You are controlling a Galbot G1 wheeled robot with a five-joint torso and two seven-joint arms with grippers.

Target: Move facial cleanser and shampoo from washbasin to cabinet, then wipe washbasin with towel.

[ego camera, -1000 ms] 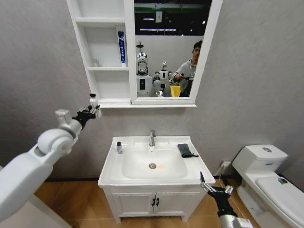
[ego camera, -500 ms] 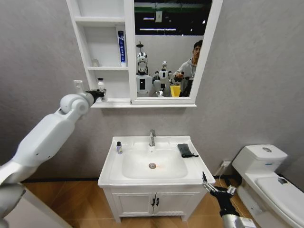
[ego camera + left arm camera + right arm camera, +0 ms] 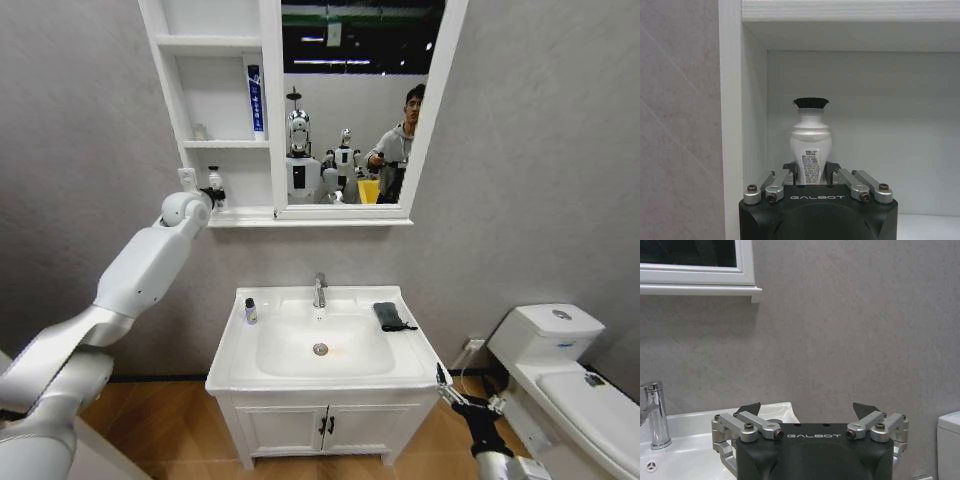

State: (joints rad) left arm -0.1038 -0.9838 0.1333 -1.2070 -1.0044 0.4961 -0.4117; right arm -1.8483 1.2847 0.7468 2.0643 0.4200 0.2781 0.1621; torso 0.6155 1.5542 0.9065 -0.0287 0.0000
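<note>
Shampoo bottle (image 3: pixel 810 146) — white, with a black cap — stands upright between the fingers of the left gripper (image 3: pixel 811 172), which close narrowly on its lower body. In the head view the left gripper (image 3: pixel 212 192) reaches into the lowest open niche of the cabinet (image 3: pixel 222 110), and the bottle (image 3: pixel 214 184) sits at the niche's outer side, close to the cabinet's side wall. A blue and white tube (image 3: pixel 256 98) stands in the middle niche against the mirror-side wall. On the washbasin (image 3: pixel 322 375) below, a small dark-capped bottle (image 3: pixel 251 311) stands on the rim left of the tap (image 3: pixel 320 290), and the towel (image 3: pixel 392 316) lies on the right rim. The right gripper (image 3: pixel 466 400) hangs low beside the washbasin's front right corner — fingers spread wide, holding nothing.
</note>
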